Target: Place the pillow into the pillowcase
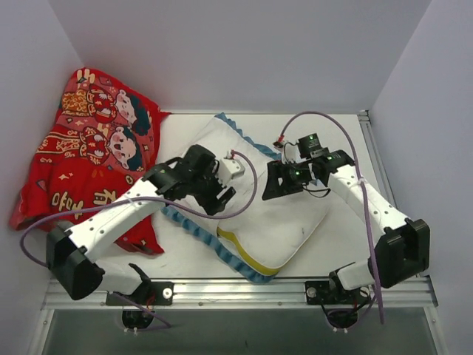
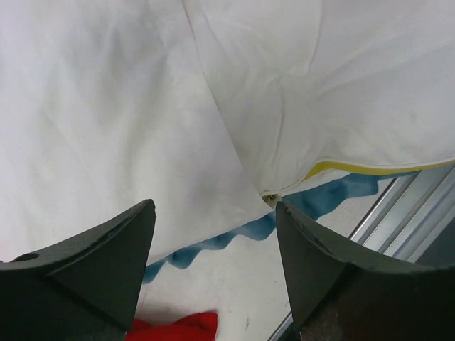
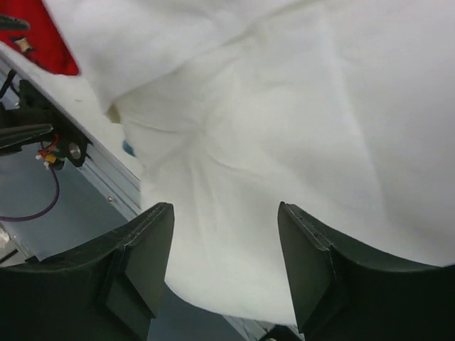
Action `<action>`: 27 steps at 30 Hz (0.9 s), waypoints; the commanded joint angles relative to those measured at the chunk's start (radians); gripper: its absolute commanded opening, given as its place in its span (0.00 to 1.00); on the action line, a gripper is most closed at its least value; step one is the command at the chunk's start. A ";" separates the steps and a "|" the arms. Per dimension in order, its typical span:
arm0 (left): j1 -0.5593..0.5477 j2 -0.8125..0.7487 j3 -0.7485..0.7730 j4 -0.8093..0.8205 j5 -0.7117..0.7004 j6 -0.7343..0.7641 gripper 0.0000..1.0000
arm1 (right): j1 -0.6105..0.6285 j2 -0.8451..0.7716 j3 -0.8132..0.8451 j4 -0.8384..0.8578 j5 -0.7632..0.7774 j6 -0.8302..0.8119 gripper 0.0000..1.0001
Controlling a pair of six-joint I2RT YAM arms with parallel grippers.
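left claw (image 2: pixel 215 207) wide above pillowcase (image 1: pixel 196 231), right claw (image 3: pixel 226 207) wide above pillow (image 1: pixel 295 214), both empty

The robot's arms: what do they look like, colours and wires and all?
The left arm and right arm are white tubes with black joints, each trailing a thin purple cable. The left tool and right tool each have two dark, wedge-shaped fingers.

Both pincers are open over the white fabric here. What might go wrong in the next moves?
1. The pillow and the pillowcase, white on its inside, overlap under the open left pincer; a pinch may catch both layers and shut the opening.
2. The pillow's yellow-piped corner lies at the near rail; a tug by the open right pincer may drag it off the table.
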 commanded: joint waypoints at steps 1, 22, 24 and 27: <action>-0.073 0.107 0.100 -0.074 -0.179 0.021 0.77 | -0.128 0.010 -0.033 -0.252 0.075 -0.080 0.60; -0.149 0.491 0.403 -0.139 -0.085 0.105 0.00 | -0.397 0.384 -0.021 -0.487 -0.091 -0.192 0.39; -0.189 0.528 0.489 -0.165 0.148 0.124 0.00 | -0.389 0.343 -0.014 -0.469 -0.255 -0.178 0.27; -0.290 0.612 0.661 -0.202 0.407 0.116 0.00 | -0.387 0.249 -0.032 -0.365 -0.441 -0.066 0.06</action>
